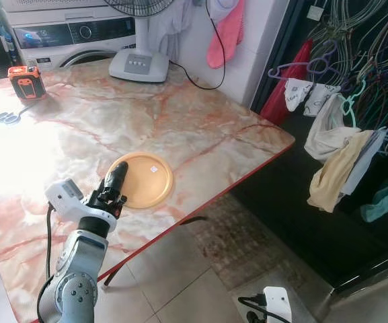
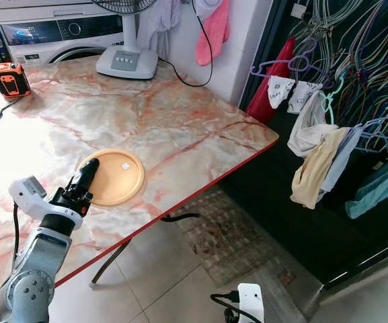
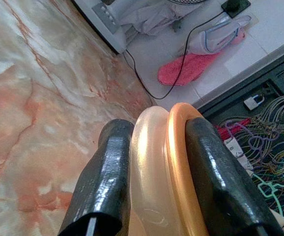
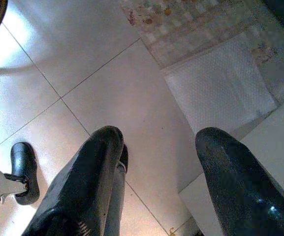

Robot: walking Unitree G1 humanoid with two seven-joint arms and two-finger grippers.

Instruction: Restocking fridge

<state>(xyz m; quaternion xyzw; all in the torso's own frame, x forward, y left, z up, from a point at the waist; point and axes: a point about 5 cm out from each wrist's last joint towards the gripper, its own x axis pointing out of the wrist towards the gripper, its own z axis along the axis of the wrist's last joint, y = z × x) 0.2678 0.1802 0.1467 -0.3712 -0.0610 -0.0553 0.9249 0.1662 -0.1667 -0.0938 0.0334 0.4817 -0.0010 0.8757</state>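
Now my left claw (image 1: pixel 116 176) pinches the orange plate's (image 1: pixel 146 180) near rim on the counter (image 1: pixel 180 128); it looks light, stiff, slick. Right claw (image 4: pixel 156 162) hangs wide.

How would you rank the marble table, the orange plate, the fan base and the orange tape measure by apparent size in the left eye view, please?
1. marble table
2. orange plate, its rim clamped in the left claw
3. fan base, farther away
4. orange tape measure

Home laundry/utility rm: washing machine (image 1: pixel 66 37) seen behind marble bench (image 1: pixel 180 128), clothes hung on hangers (image 1: pixel 345 101), tiled floor (image 1: pixel 173 282).
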